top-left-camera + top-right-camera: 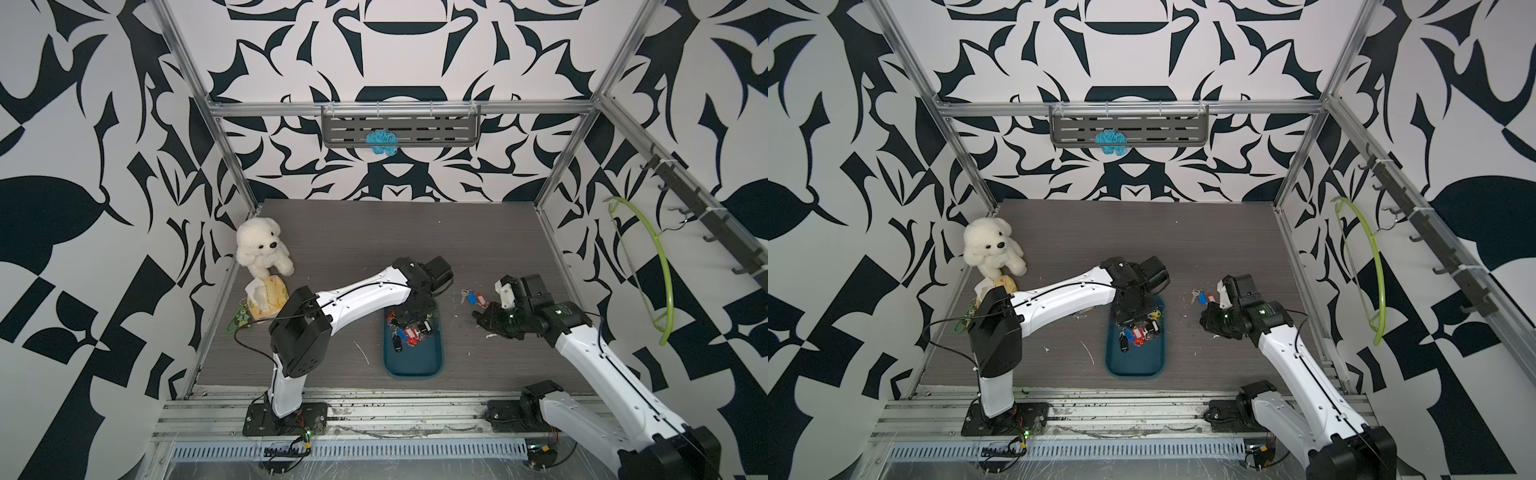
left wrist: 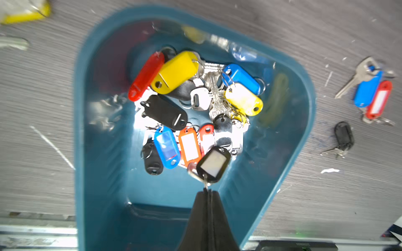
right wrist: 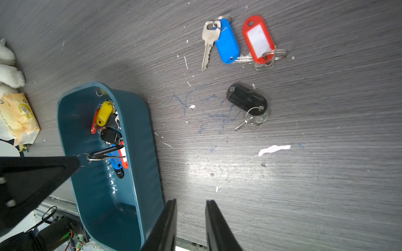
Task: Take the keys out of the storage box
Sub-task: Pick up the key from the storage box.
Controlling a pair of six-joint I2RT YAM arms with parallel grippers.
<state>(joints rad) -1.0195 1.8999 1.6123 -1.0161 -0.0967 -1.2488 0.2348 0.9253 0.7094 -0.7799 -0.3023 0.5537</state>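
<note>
- Inside the storage box (image 2: pixel 80 113), at the end farther from the arm bases, the keys (image 2: pixel 195 102) lie heaped, their tags red, yellow, blue, black and orange.
- At the heap's edge, the left gripper (image 2: pixel 207 192) has its jaws pressed together on the ring of a black-tagged key (image 2: pixel 214 164) with a pale label.
- Right of the box, on the grey table (image 3: pixel 315 173), a blue-tagged key (image 3: pixel 226 42) touches a red-tagged key (image 3: pixel 257 39); a loose black key (image 3: pixel 247 100) lies nearby.
- Beside the box, the right gripper (image 3: pixel 191 202) hovers, jaws apart, holding nothing.
- Far left, a plush bear (image 1: pixel 262 249) sits by a tissue pack (image 1: pixel 268 297).
</note>
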